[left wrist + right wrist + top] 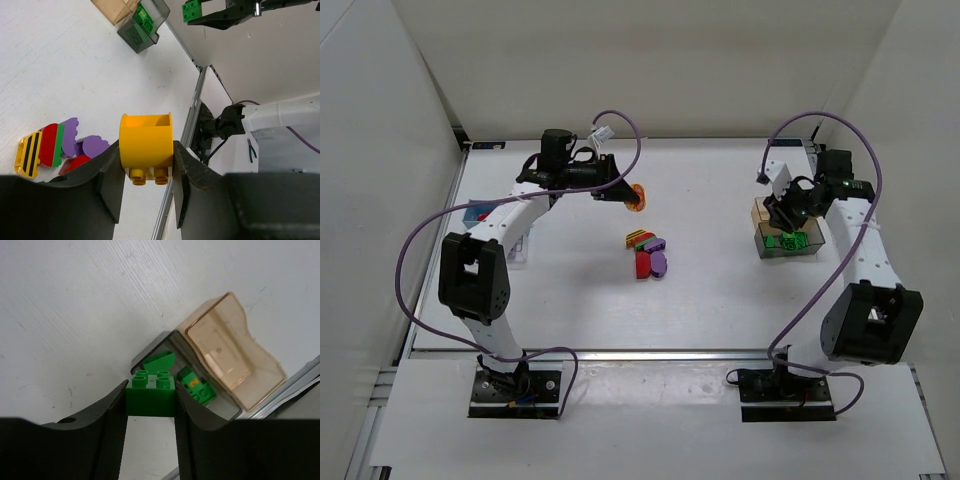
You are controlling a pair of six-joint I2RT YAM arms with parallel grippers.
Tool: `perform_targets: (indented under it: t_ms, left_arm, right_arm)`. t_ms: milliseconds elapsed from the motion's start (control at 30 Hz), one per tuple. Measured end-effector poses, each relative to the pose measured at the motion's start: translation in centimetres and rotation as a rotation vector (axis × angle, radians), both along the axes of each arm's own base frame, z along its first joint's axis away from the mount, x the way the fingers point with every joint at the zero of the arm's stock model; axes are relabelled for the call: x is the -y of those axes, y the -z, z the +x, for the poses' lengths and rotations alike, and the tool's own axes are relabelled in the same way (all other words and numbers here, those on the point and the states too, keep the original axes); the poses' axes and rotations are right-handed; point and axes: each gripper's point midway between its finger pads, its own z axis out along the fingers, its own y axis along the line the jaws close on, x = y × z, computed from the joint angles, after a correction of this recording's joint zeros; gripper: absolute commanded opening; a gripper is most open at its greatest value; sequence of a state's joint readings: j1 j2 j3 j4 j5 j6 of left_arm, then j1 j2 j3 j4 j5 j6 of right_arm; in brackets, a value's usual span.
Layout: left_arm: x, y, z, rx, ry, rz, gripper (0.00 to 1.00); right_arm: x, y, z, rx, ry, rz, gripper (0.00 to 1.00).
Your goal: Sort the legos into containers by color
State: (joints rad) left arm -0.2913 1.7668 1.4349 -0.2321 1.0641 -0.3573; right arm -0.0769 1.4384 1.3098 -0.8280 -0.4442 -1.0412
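A white table [720,310] stands enclosed by plain white walls [650,60].

A cluster of legos [646,253] lay at the table [720,300] centre. Near the right edge, the rear container [767,211] abutted the front container [810,246], which held legos.

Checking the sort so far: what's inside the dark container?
Two green legos show in the dark container, one curved, one with an orange mark. The right gripper and its green block cover the near part.

Overhead looks down — close wrist views share the dark container [132,36].
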Motion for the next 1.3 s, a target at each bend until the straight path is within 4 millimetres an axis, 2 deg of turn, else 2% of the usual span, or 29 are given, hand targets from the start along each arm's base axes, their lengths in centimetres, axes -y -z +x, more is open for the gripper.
perform_targets:
  t_ms: [267, 400, 467, 533, 833, 1067, 1167, 1300]
  left_arm:
    - [-0.3, 0.1, 0.2, 0.008, -0.008, 0.009, 0.11]
    - [-0.6, 0.2, 0.4, 0.002, -0.016, 0.015, 0.12]
    - [-0.8, 0.3, 0.5, 0.004, -0.021, 0.016, 0.12]
    - [-1.0, 0.3, 0.6, 0.003, -0.026, 0.019, 0.12]
    - [-2.1, 0.7, 1.2, 0.0, -0.062, 0.039, 0.12]
    - [-2.6, 0.5, 1.5, 0.011, -0.075, 0.041, 0.12]
    - [-2.8, 0.6, 1.7, 0.01, -0.088, 0.05, 0.12]
    - [-3.8, 0.7, 2.6, 0.028, -0.15, 0.084, 0.13]
  right_arm:
    - [2.7, 5.3, -0.1, -0.252, 0.208, 0.076, 0.01]
    - [3.3, 6.8, 0.6, -0.314, 0.257, 0.088, 0.05]
    - [3.5, 7.2, 1.0, -0.324, 0.268, 0.087, 0.09]
    - [3.6, 7.4, 1.3, -0.333, 0.28, 0.083, 0.2]
    - [4.2, 8.5, 2.0, -0.363, 0.307, 0.064, 0.3]
    - [4.4, 8.6, 2.2, -0.373, 0.327, 0.061, 0.66]
    - [4.5, 8.4, 2.4, -0.365, 0.332, 0.063, 0.73]
    - [4.4, 8.2, 2.4, -0.363, 0.34, 0.069, 0.73]
